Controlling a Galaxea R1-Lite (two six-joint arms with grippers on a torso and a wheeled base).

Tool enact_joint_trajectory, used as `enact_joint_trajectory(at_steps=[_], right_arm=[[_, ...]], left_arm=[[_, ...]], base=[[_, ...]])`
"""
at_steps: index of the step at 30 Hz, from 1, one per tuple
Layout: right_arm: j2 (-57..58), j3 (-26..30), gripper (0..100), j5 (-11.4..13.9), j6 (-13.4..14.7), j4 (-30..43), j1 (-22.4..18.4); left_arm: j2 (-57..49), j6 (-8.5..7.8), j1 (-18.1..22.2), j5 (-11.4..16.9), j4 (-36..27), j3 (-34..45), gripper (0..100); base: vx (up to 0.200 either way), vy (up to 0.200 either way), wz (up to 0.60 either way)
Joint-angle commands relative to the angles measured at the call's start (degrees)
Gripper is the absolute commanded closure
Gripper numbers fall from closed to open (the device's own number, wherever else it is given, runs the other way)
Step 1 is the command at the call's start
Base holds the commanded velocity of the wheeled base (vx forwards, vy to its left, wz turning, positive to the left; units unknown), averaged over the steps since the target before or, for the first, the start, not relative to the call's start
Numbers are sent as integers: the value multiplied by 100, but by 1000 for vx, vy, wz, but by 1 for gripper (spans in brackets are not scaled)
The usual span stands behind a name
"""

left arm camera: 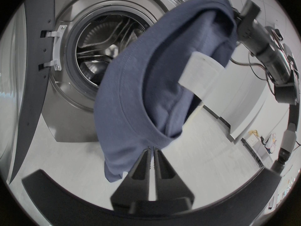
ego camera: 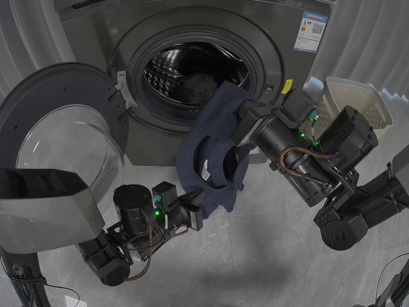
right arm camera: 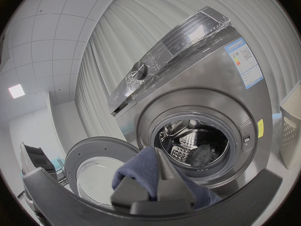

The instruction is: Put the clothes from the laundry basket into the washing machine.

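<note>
One dark garment (ego camera: pixel 197 87) already lies in the drum of the washing machine (ego camera: pixel 191 30). The navy T-shirt (ego camera: pixel 213 150) hangs off the floor just before the opening, at about 5 o'clock from it, its upper fold pinched by the right hand (ego camera: pixel 242 108). It is yet to be pushed inside and let go.

The laundry basket (ego camera: pixel 362 97) stands at 3 o'clock of the machine. What shows of its inside looks bare, so this is probably the last piece.

The left wrist view makes plain what the head view leaves unclear: the left hand (left arm camera: pixel 153 150) has its fingers pressed together, tips at the shirt's hem at 6 o'clock. Whether they catch cloth I cannot tell.
</note>
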State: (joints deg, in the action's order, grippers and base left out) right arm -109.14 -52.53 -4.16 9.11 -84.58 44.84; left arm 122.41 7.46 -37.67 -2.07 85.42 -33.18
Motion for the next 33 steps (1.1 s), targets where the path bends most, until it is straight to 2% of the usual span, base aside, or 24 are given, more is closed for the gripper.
enact_joint_trajectory(at_steps=[1, 5, 8, 13, 14, 16, 21, 27, 30, 31, 33], right_arm=[[-55, -126, 100, -6, 21, 3, 8], [-81, -205, 100, -6, 21, 38, 78], [-90, -249, 100, -6, 30, 47, 95], [-90, -240, 100, -6, 39, 38, 122], [-90, -231, 100, -6, 39, 38, 148], [-90, -205, 100, -6, 47, 20, 148], [-90, -196, 100, -6, 47, 3, 148], [-98, -196, 100, -6, 47, 3, 157], [-90, -188, 100, -6, 47, -6, 157], [-81, -152, 100, -6, 47, -15, 148], [-81, -100, 100, -6, 47, -24, 148]], left_arm=[[-244, -8, -338, 23, 36, 620, 0], [-103, -17, -461, 75, 106, 726, 0], [38, -17, -557, 234, 115, 787, 0], [416, -52, -505, 163, 133, 383, 0], [609, -61, -390, -4, 168, -39, 0], [723, -69, -294, -232, 177, -320, 0], [802, -69, -250, -566, 177, -602, 0], [829, -69, -241, -865, 177, -892, 0], [829, -69, -232, -918, 177, -971, 0], [820, -61, -232, -927, 177, -1024, 100], [794, -61, -223, -935, 177, -1111, 100]], base=[[0, 0, 0], [0, 0, 0], [0, 0, 0], [0, 0, 0], [0, 0, 0], [0, 0, 0], [0, 0, 0], [0, 0, 0], [0, 0, 0], [0, 0, 0], [0, 0, 0]])
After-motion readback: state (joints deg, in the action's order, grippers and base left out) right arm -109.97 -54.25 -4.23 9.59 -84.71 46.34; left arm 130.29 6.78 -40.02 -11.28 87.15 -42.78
